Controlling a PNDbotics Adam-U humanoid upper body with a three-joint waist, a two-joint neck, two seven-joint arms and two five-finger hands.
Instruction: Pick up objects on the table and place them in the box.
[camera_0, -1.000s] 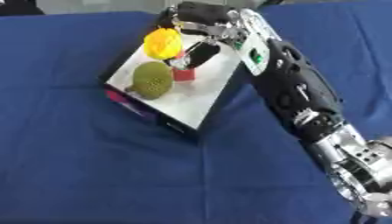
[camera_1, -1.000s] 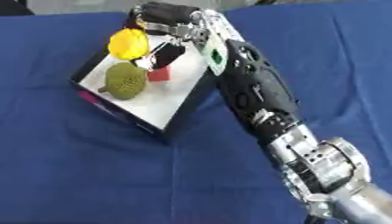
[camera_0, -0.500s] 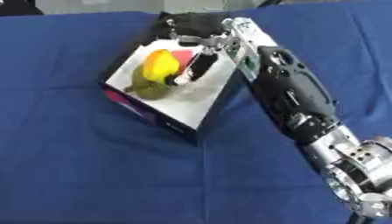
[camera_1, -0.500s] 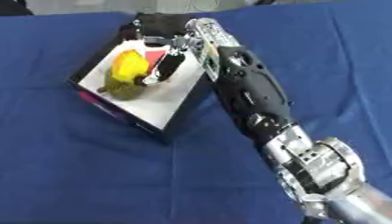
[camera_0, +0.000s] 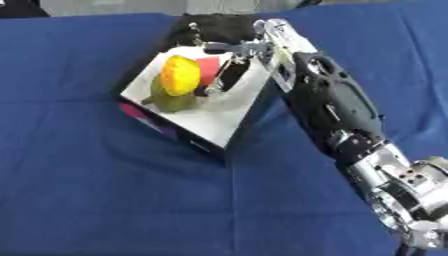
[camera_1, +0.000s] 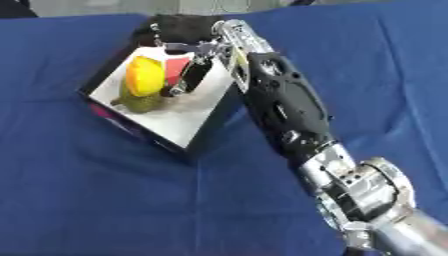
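Note:
A box (camera_0: 191, 140) with dark walls and a white floor stands askew on the blue cloth. Inside it a yellow fruit-like object (camera_0: 179, 75) lies on top of a green one (camera_0: 170, 103), with a red block (camera_0: 209, 65) just behind them. My right arm comes in from the lower right and reaches over the box. Its black right hand (camera_0: 215, 36) hangs low over the box, close to the yellow object. One of its dark fingers (camera_0: 225, 80) stretches down straight beside the yellow object, touching or nearly touching it. The left hand shows in no view.
The blue cloth (camera_0: 96, 200) covers the whole table, wrinkled in places. My right forearm (camera_0: 337, 107) lies across the cloth to the right of the box. A grey strip (camera_0: 114, 6) runs along the far edge.
The right hand carried the yellow object from above the box's far corner down into the box, where it now rests on the green one. The fingers have straightened beside it.

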